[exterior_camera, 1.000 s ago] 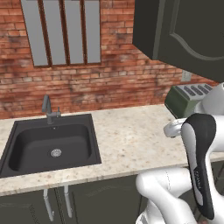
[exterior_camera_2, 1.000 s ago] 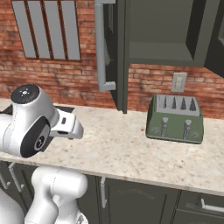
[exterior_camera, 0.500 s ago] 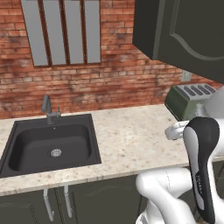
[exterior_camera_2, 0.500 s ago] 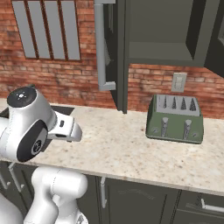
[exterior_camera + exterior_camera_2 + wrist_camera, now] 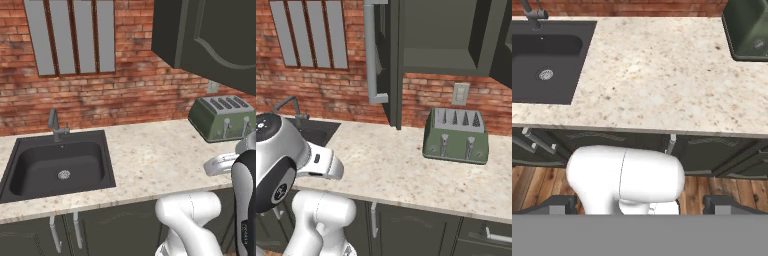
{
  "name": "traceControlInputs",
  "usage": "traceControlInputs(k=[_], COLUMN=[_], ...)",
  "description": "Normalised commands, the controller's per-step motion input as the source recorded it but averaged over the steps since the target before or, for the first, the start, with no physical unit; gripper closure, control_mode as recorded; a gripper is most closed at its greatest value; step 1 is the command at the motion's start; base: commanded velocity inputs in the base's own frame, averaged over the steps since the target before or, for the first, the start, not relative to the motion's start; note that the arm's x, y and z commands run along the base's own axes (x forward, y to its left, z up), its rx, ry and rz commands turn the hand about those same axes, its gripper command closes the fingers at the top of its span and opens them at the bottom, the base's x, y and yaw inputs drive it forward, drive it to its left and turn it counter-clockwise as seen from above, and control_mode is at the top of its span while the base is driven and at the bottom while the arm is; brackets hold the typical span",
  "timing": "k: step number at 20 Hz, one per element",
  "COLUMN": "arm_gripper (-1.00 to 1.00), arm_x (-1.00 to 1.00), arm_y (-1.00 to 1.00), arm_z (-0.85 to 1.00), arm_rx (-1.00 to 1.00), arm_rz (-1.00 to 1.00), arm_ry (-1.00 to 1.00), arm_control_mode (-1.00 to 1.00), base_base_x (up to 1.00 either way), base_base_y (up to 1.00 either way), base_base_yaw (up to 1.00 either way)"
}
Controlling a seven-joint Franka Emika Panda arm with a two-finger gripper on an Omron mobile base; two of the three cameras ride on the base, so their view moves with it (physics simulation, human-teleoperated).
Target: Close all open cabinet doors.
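From the left base view, my arm has drawn back and lower over the last second; the open door (image 5: 220, 40) juts out top right, untouched. In the right base view it stands edge-on (image 5: 387, 60), handle (image 5: 370, 52) toward me, up and to the left of the toaster (image 5: 456, 134). The hand view looks down on the counter (image 5: 662, 70); I can't tell the gripper's spread.

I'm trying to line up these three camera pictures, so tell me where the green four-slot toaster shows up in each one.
Left base view: the green four-slot toaster stands at the right edge, on the speckled counter under the open dark cabinet door.
Right base view: right of centre, against the brick wall, below the open cabinet.
Hand view: top right corner, partly cut off.
Shared landmark: the black sink, on the far side of the counter from the toaster.
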Motion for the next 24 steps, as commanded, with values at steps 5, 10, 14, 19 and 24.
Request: traceControlInputs(k=[5, 10, 14, 19, 24], arm_gripper=[-1.0, -1.0, -1.0, -1.0, -1.0], arm_x=[-0.16, 0.03, 0.24, 0.23, 0.08], arm_y=[0.0, 0.0, 0.0, 0.0, 0.0], arm_z=[0.0, 0.0, 0.0, 0.0, 0.0], arm_rx=[0.0, 0.0, 0.0, 0.0, 0.0], arm_rz=[0.0, 0.0, 0.0, 0.0, 0.0], arm_ry=[0.0, 0.0, 0.0, 0.0, 0.0], arm_control_mode=[-1.0, -1.0, -1.0, -1.0, -1.0], base_base_x=[0.0, 0.0, 0.0, 0.0, 0.0], base_base_y=[0.0, 0.0, 0.0, 0.0, 0.0], base_base_yaw=[0.0, 0.0, 0.0, 0.0, 0.0])
